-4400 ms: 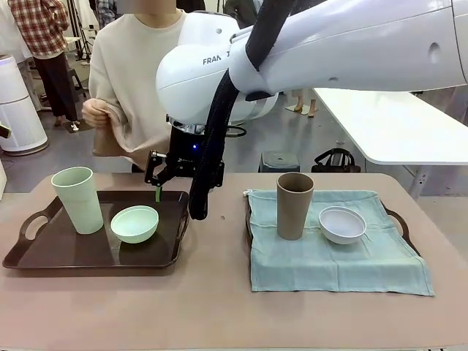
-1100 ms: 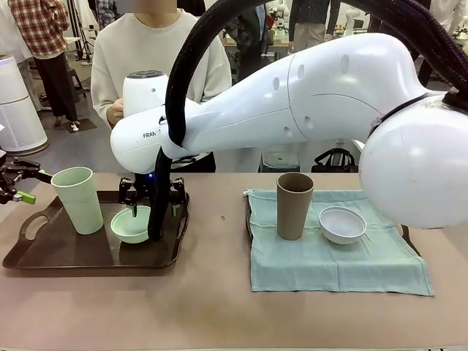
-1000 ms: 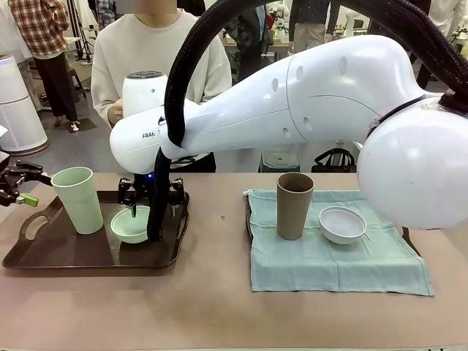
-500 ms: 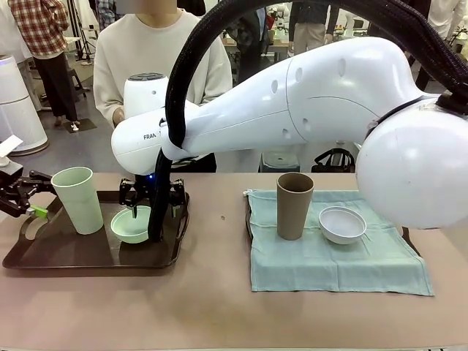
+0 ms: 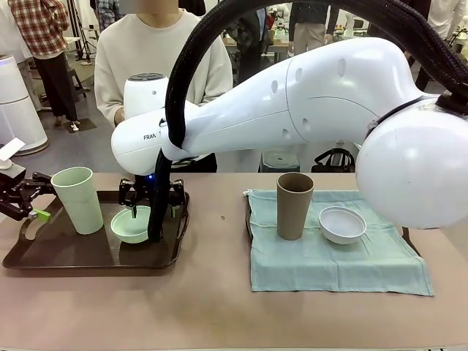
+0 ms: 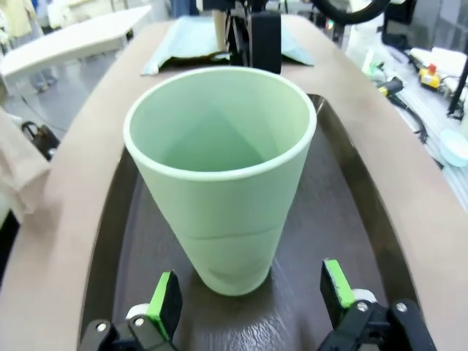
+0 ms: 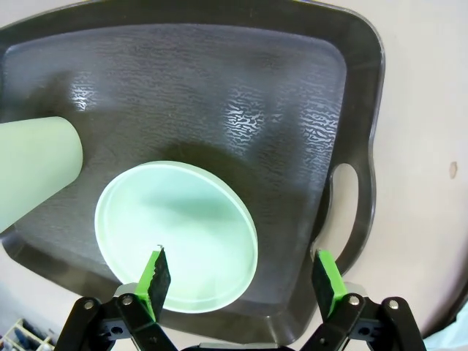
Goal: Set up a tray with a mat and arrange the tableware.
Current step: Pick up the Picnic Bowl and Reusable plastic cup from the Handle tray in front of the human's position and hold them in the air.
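The left gripper [image 5: 40, 196] has edged nearer the tall, tapered mint cup [image 6: 219, 197], jaws apart; the right gripper [image 7: 240, 281] gapes over the mint bowl [image 7: 175, 227].

Glossy white right arm [image 5: 322, 88], black ribbed cable [image 5: 174, 88], green-padded black right gripper [image 7: 240, 263]

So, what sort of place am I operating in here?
Probably a robotics lab or open workshop: a long white worktable behind, a bag on the bare floor, and people standing farther off.

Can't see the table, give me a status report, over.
Left gripper open, lined up on mint cup, short of it. Right gripper open above mint bowl. Cup, bowl on dark tray, no mat.
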You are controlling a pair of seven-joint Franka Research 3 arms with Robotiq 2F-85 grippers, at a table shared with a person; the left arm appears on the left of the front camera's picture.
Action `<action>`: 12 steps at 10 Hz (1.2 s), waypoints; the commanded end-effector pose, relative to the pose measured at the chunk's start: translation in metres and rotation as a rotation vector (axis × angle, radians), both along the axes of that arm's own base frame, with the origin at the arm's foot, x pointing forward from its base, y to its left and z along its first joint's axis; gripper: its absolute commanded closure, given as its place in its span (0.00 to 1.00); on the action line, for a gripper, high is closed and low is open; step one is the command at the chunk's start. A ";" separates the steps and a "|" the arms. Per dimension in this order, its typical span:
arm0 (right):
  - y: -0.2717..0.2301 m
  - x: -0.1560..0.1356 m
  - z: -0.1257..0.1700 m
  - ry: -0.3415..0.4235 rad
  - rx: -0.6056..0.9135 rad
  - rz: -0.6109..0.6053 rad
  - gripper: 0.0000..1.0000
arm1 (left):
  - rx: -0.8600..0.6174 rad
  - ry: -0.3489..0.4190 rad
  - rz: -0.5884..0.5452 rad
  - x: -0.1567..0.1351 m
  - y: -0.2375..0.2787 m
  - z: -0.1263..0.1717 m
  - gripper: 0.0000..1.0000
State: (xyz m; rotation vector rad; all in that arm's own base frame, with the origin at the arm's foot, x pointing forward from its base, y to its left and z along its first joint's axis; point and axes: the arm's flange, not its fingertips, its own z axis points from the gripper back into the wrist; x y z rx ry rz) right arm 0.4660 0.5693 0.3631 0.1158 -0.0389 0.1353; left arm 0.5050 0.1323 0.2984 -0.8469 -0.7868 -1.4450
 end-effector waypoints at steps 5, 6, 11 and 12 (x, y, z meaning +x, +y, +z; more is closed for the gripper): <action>0.001 0.001 -0.003 0.005 0.018 0.016 0.00 | -0.031 -0.075 -0.004 -0.005 -0.024 -0.006 0.00; 0.002 0.001 -0.003 0.007 0.020 0.019 0.00 | -0.040 -0.084 -0.009 -0.007 -0.028 -0.007 0.00; 0.005 0.001 -0.006 0.005 0.024 0.027 0.00 | -0.080 -0.122 -0.022 -0.005 -0.045 -0.011 0.00; 0.004 0.001 -0.007 0.003 0.025 0.025 0.00 | -0.082 -0.120 -0.024 -0.004 -0.048 -0.013 0.00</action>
